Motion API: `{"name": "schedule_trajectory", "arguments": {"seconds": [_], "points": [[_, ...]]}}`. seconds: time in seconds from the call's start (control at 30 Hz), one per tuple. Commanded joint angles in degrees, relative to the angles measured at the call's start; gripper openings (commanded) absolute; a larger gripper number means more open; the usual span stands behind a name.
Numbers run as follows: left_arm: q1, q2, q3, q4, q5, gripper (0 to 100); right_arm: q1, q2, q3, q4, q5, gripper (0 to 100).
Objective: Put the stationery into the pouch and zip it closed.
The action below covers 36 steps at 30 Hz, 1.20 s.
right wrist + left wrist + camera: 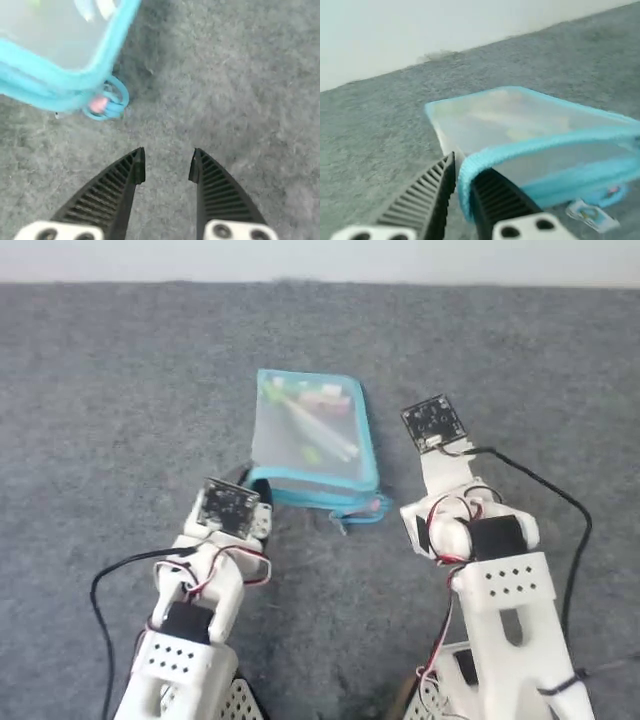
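A clear pouch [310,435] with a light-blue zip border lies in the middle of the grey carpet, with stationery visible inside. My left gripper [461,176] is shut on the pouch's blue edge [470,172] at its near left corner [258,483]. The pouch [520,125] stretches away from those fingers. My right gripper [166,166] is open above bare carpet, just right of the pouch's near corner, where a blue loop with a pink zip pull [102,102] sticks out. The right arm [470,530] stands right of the pouch.
Grey carpet [120,390] covers the whole work area. A pale wall [320,260] runs along the far edge. A small tag [587,212] lies by the pouch's near corner. Black cables [560,500] trail from both arms.
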Motion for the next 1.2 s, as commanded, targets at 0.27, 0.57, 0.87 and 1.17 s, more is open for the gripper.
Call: {"name": "schedule_trajectory", "arguments": {"seconds": [0.27,0.57,0.87,1.17], "points": [[2.55,0.18,-0.4,0.7,-0.09,1,0.4,9.01,0.7,-7.78,0.35,14.4],[-5.98,0.26,-0.31,-0.97,-0.09,1,0.66,7.08,8.88,-17.54,0.35,6.0],[-5.8,0.26,-0.22,-0.97,-0.09,1,0.84,-3.82,16.62,-21.32,0.44,4.4],[-6.07,0.26,-0.22,-0.97,-0.09,1,0.48,-14.02,26.2,-28.18,0.79,4.4]]}}
